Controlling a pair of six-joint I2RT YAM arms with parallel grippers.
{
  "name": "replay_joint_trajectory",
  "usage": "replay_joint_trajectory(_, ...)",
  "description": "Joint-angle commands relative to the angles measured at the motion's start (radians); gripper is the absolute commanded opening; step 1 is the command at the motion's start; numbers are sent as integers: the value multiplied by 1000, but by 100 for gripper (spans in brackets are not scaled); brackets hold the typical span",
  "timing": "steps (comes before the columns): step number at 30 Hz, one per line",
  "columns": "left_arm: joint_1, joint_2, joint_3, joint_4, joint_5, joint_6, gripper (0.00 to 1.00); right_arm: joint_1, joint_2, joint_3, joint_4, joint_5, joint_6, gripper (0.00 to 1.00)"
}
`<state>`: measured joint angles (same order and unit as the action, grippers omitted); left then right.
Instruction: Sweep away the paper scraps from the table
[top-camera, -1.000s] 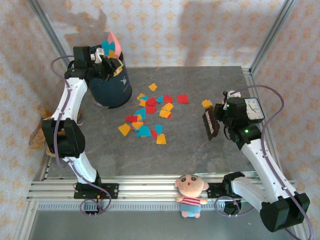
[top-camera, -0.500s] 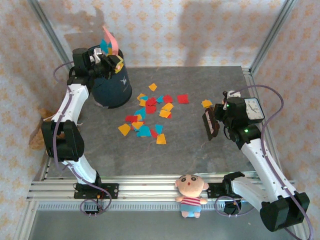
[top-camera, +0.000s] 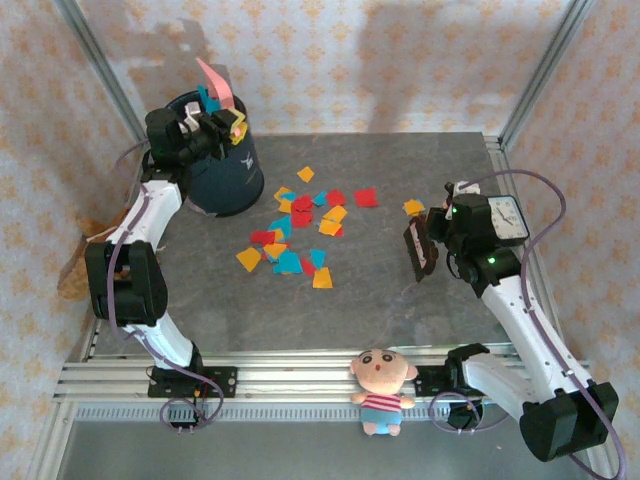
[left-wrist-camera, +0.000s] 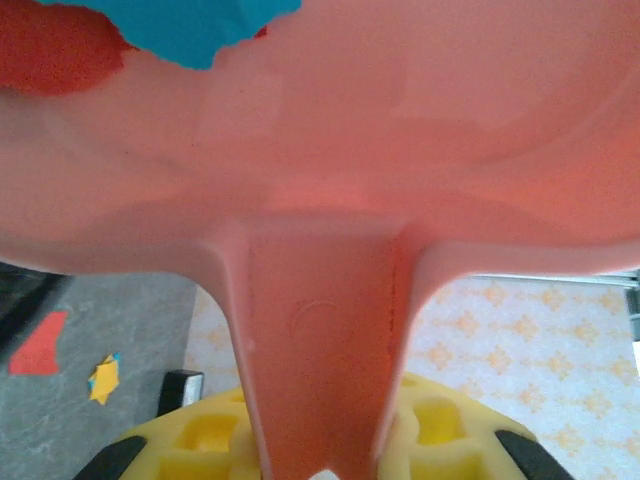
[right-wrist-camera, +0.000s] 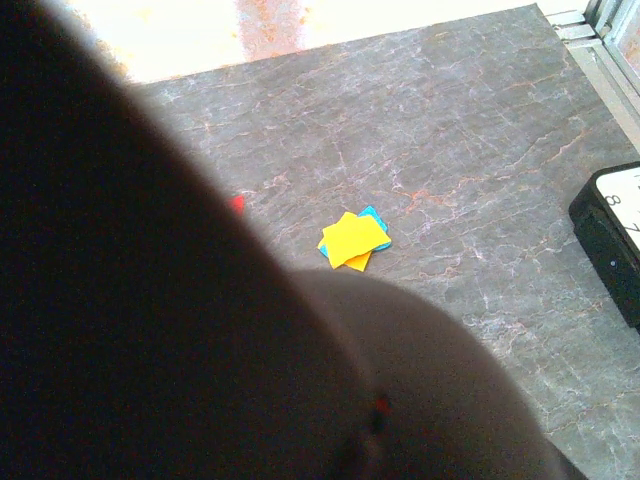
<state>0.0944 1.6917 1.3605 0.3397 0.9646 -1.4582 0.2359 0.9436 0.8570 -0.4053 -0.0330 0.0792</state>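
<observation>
Left claw (top-camera: 232, 125): clamped tight on the stem handle of a pink plastic dustpan (top-camera: 212, 78). In the left wrist view its yellow fingers (left-wrist-camera: 210, 440) pinch the handle from both sides. The pan (left-wrist-camera: 400, 150) rises beyond the claw, tilted. Blue and red bits of paper lie in its far corner.

Directly below this claw stands a dark blue cylindrical bin (top-camera: 225, 180), on the far left of the dark grey stone-patterned table (top-camera: 400, 290). The pan blade hangs over the bin mouth.

Paper scraps (top-camera: 295, 235), small flat squares in red, orange, yellow and blue: the main cluster lies loose on the table. It is well to the right of the left claw and nearer the arm bases, and left of the right claw. A red one (left-wrist-camera: 40, 345) and a yellow one (left-wrist-camera: 103, 378) show on the table far to the right of the left claw.

Right claw (top-camera: 435, 240): closed, gripping a dark flat-sided tool (top-camera: 420, 252) set on edge, which faces the cluster. Up close, the tool (right-wrist-camera: 120, 300) is a dark blur, and I cannot tell its type.

A yellow scrap stack (right-wrist-camera: 354, 240) lies just ahead of this claw on the table (right-wrist-camera: 480, 120), apart from the main cluster (top-camera: 413, 207). To the claw's right is a black-framed, white-faced clock (top-camera: 505, 218).

A plush doll in a striped shirt (top-camera: 382, 390) sits on the near rail between the arm bases.
</observation>
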Motion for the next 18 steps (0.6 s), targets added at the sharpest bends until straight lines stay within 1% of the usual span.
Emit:
replay_joint_trajectory(1, 11, -65, -35, 160, -5, -91, 0, 5, 1, 6, 19, -5, 18, 0)
replay_joint_trajectory(10, 4, -76, -121, 368, -51, -285, 0, 5, 9, 5, 26, -13, 22, 0)
replay_joint_trajectory(18, -11, -70, -168, 514, -95, -416, 0, 5, 11, 1, 28, -16, 27, 0)
